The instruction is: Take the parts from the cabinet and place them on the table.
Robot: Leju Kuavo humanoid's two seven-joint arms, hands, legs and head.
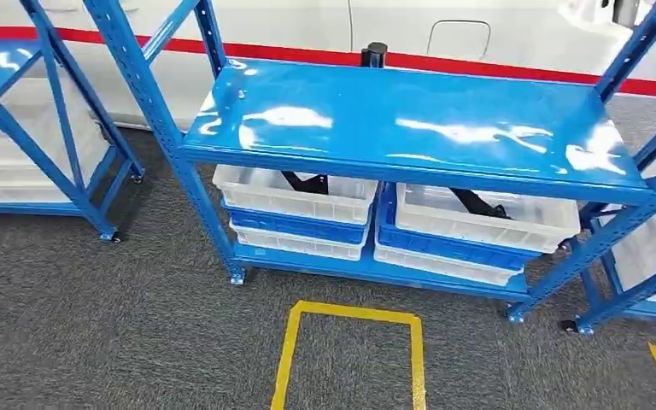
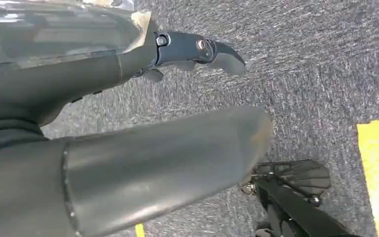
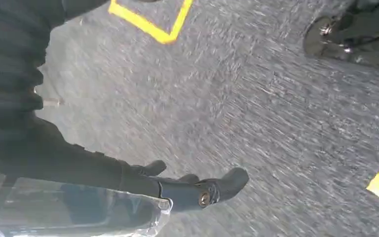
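The blue cabinet rack (image 1: 410, 120) stands ahead in the head view, its glossy top shelf bare. On its bottom shelf sit two stacks of white and blue bins. The left top bin (image 1: 256, 190) holds a black part (image 1: 306, 182), and the right top bin (image 1: 530, 220) holds another black part (image 1: 478, 203). My left hand (image 2: 79, 79) hangs over the grey carpet, its dark fingers (image 2: 197, 49) apart from the thick thumb (image 2: 168, 158), holding nothing. My right hand (image 3: 79, 163) also hangs above the carpet with its fingers (image 3: 212, 190) stretched out and nothing in them.
A second blue rack (image 1: 17, 128) with white bins stands at the left, a third (image 1: 649, 213) at the right. A yellow taped square (image 1: 350, 350) marks the carpet in front of the middle rack. A white vehicle with a red stripe (image 1: 495, 64) stands behind.
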